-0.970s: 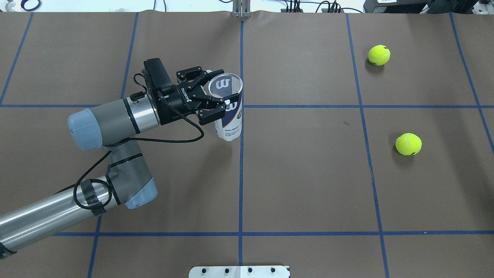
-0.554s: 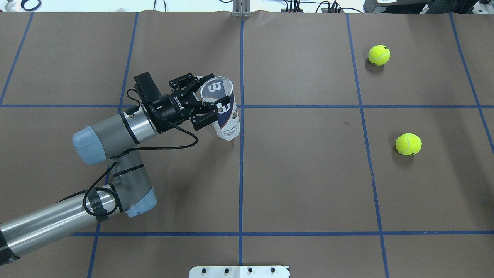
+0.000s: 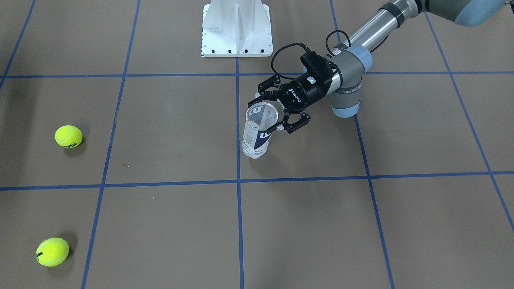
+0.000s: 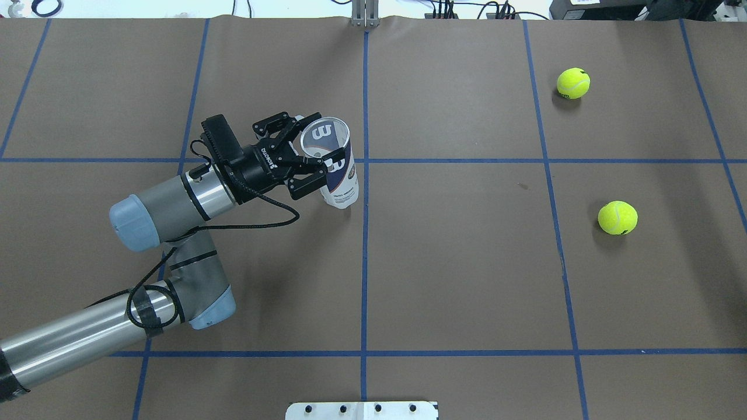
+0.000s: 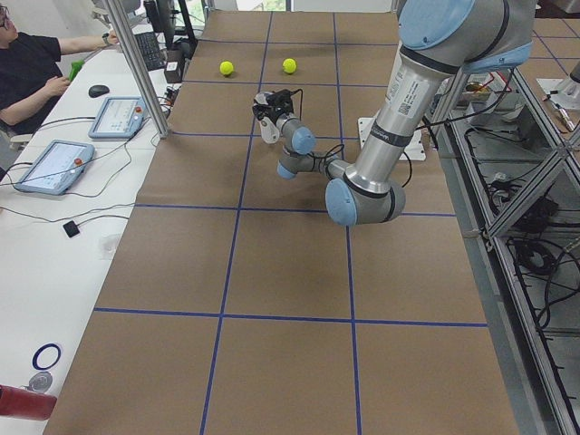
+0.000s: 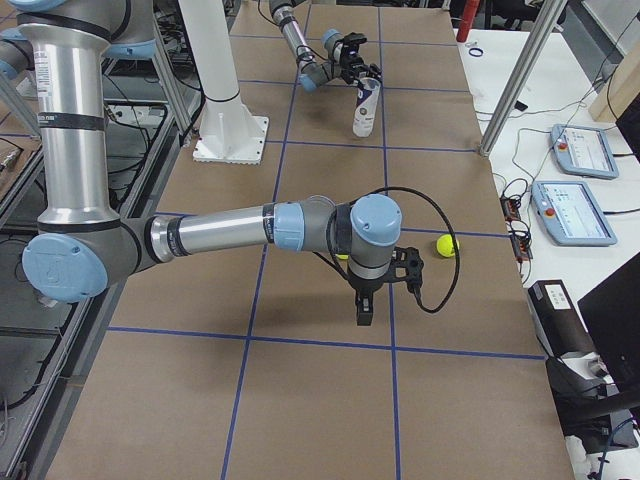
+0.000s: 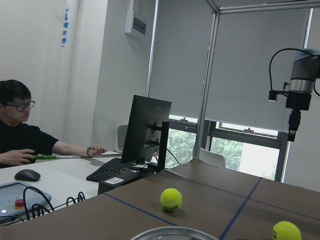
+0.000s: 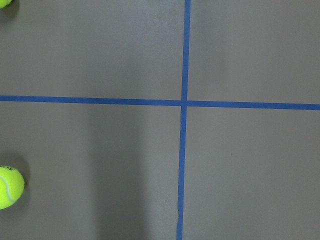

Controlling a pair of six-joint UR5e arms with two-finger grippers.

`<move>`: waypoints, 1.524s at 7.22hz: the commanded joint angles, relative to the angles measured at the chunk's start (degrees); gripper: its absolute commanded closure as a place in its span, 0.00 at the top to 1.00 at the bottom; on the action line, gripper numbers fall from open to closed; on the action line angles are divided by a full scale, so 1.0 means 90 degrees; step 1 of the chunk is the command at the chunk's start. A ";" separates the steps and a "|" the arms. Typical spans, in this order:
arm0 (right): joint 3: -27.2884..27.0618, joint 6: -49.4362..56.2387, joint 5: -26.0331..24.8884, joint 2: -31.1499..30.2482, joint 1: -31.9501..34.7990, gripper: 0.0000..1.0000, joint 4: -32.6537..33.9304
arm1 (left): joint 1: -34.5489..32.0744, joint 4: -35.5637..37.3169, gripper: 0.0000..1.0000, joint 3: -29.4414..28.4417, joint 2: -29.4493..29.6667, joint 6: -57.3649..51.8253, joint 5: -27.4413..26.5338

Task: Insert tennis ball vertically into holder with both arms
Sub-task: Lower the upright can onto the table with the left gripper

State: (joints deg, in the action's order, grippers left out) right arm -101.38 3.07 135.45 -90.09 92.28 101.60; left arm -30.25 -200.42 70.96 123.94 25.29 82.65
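Left tool (image 4: 324, 139) snug around holder (image 4: 341, 185) top

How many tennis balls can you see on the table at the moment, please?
2. One tennis ball lies far right on the table; the other ball sits closer in on that side. The holder looks empty.

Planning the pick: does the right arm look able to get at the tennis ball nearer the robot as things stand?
Probably yes. The right claw hangs over the table near that tennis ball, with nothing between them; the holder, in the left claw, is well away.
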 commanded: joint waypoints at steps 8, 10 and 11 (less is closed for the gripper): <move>0.0024 0.0001 -0.0001 -0.0010 0.0000 0.99 0.0000 | 0.0011 0.0257 0.70 0.0016 -0.0040 -0.0017 0.0094; 0.0024 0.0001 -0.0001 -0.0010 0.0000 0.99 0.0000 | 0.0011 0.0248 0.92 0.0007 -0.0040 -0.0017 0.0074; 0.0024 -0.0009 -0.0001 -0.0010 0.0000 0.99 0.0000 | 0.0011 0.0238 0.98 0.0016 -0.0040 -0.0017 0.0074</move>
State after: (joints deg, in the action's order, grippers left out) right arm -101.16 3.06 135.44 -90.17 92.29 101.60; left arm -30.16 -198.20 71.07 123.58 25.14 83.35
